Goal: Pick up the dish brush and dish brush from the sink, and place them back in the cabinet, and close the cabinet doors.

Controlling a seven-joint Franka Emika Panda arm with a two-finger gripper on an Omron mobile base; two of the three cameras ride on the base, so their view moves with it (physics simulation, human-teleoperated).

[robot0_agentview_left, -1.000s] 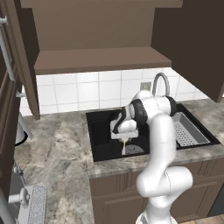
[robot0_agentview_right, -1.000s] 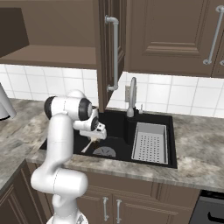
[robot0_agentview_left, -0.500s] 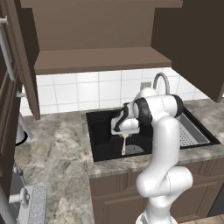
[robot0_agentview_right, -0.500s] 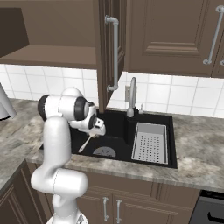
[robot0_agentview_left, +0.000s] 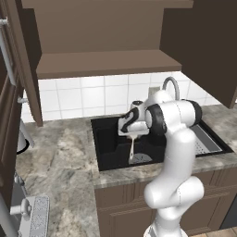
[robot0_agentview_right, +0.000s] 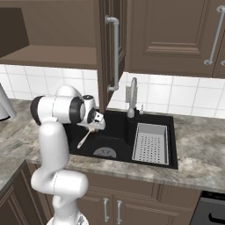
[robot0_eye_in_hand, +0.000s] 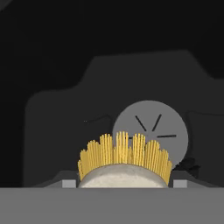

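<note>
Whitish dish brush (robot0_agentview_left: pixel 132 149) gripped in the pincer (robot0_agentview_left: pixel 133 132) above the black sink (robot0_agentview_left: pixel 107 144).

The pincer is closed on the brush near its yellow-bristled head (robot0_eye_in_hand: pixel 124 155), and the pale handle (robot0_agentview_right: pixel 84 139) hangs down and slantwise over the basin, its lower end close to the round grey drain (robot0_eye_in_hand: pixel 151 134). In the hand view the bristles and the rounded top of the head sit between the finger tips, cutting off the lower part of the drain; the handle below is hidden. The robot's forearm covers part of the sink in the left base view. The cabinet (robot0_agentview_left: pixel 106 62) stands open above, its shelf bare where visible, both doors (robot0_agentview_right: pixel 110 48) swung out with their silver bar handles (robot0_agentview_right: pixel 115 52). No writing or labels can be read anywhere.
</note>
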